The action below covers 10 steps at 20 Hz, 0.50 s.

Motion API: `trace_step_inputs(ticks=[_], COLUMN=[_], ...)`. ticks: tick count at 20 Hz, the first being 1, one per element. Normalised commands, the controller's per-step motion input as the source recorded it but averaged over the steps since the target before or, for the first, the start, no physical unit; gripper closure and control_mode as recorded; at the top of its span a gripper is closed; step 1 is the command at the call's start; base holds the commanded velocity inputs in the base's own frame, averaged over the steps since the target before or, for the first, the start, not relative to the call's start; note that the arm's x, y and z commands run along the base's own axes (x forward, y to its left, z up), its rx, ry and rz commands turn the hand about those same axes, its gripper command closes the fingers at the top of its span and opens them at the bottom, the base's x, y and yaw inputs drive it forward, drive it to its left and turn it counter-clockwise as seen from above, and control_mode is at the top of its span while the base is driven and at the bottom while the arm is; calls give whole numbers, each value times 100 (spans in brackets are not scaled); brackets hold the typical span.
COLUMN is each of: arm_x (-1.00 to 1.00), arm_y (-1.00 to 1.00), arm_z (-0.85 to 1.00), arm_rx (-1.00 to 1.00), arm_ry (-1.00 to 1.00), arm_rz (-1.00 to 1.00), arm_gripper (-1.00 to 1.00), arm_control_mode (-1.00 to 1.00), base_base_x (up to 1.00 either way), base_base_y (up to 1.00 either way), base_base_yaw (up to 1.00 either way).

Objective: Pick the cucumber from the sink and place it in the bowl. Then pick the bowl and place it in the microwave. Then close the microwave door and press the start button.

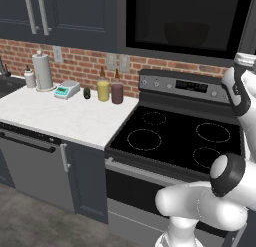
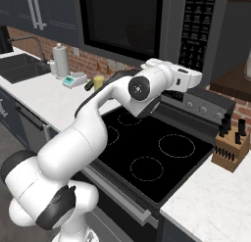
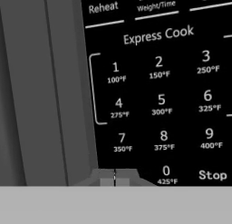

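Black glass of the microwave door (image 2: pixel 122 23) is shut, the bowl (image 1: pixel 186 33) faintly visible inside. My gripper (image 3: pixel 114 177), fingers pinched together and empty, points at the keypad (image 3: pixel 161 100); I judge only start remains.

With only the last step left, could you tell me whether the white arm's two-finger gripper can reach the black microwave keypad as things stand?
Probably yes: the shut gripper sits right before the keypad, with nothing between.

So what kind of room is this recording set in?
A home kitchen, rendered: a black stove under a built-in microwave, a white counter against brick, and a sink further along.
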Motion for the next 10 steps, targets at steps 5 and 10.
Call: trace_step_inputs(ticks=[5,10], arm_x=[53,75], arm_y=[-3,-9], arm_z=[-32,-29], arm_rx=[0,0], arm_ry=[1,0], arm_rz=[4,6], arm_gripper=[100,100], arm_control_mode=[-100,-100], base_base_x=[0,0], base_base_y=[0,0], base_base_yaw=[0,0])
